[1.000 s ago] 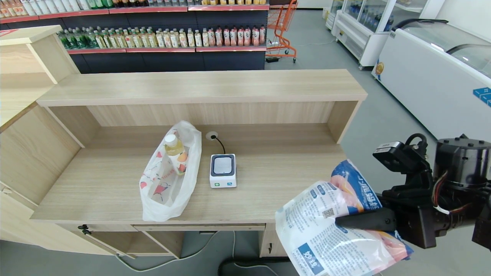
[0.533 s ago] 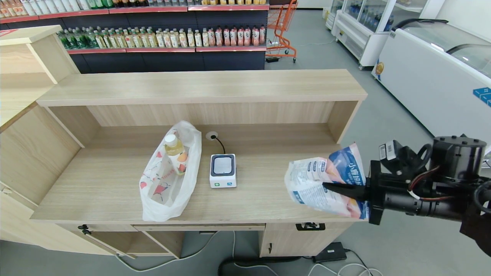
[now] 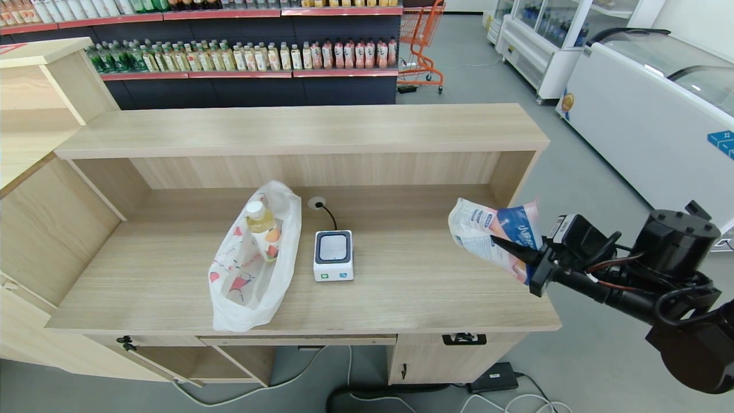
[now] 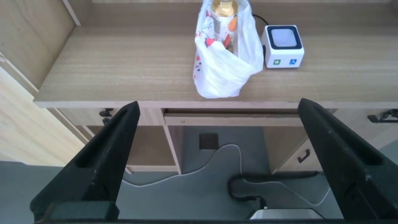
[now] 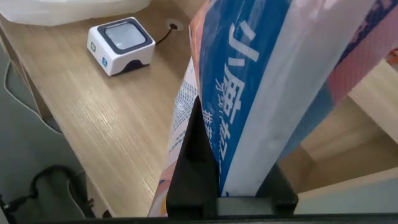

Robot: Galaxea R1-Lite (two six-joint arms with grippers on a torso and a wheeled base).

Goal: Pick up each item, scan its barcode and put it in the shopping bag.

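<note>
Pouch [image 3: 479,221], blue and white, pinched tight between fingers of right gripper [image 3: 499,241] above the right end of the wooden counter [image 3: 401,292], well apart from the barcode scanner [image 3: 333,255]. Fingers of left gripper [image 4: 221,158] spread wide, holding nothing, raised before the counter's front. Just left of the scanner, shopping bag [image 3: 246,298] lying open with 1 bottle [image 3: 262,226] inside.

Bright, even overhead store lighting. Soft, shallow shadow beneath upper ledge [image 3: 298,129] of counter [image 3: 413,298]. Pale glare on freezer lids [image 3: 697,77]. Wide-angle bowing of straight edges toward head-view borders.
</note>
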